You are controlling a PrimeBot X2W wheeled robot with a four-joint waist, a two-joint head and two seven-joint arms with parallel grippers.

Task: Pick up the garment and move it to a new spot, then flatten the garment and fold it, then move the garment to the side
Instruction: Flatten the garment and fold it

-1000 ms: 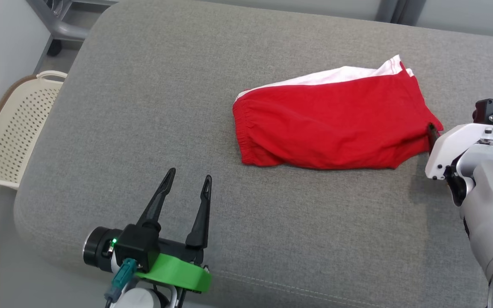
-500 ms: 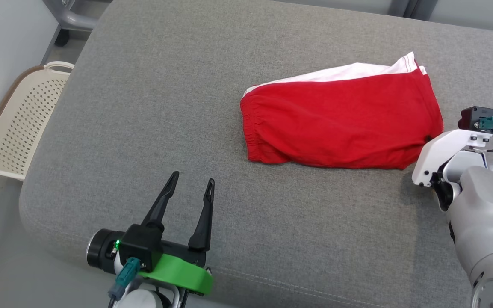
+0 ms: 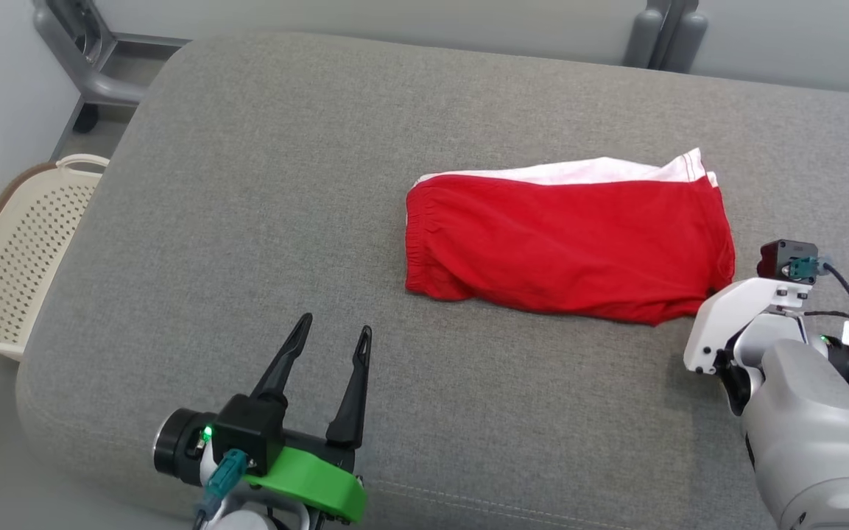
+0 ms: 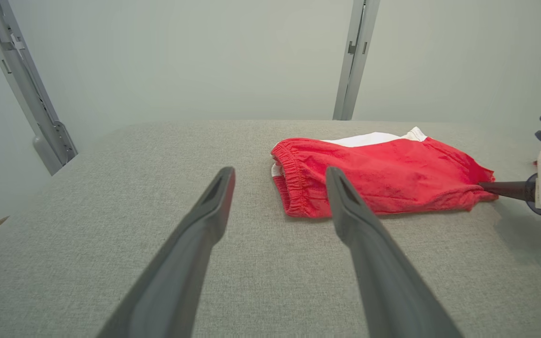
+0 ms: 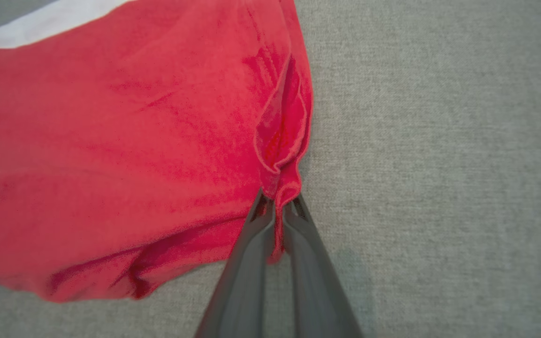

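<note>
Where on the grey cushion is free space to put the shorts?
Free: the cushion left of the shorts, out to its edge, beyond the open left gripper. Crowded: the right, where the right gripper pinches the shorts.

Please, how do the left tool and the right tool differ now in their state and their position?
The left tool stands open and holds nothing; the right tool is shut on an edge of the garment. The left tool is apart from the garment, toward its elastic end; the right tool touches the opposite end. Both have two long dark fingers.
</note>
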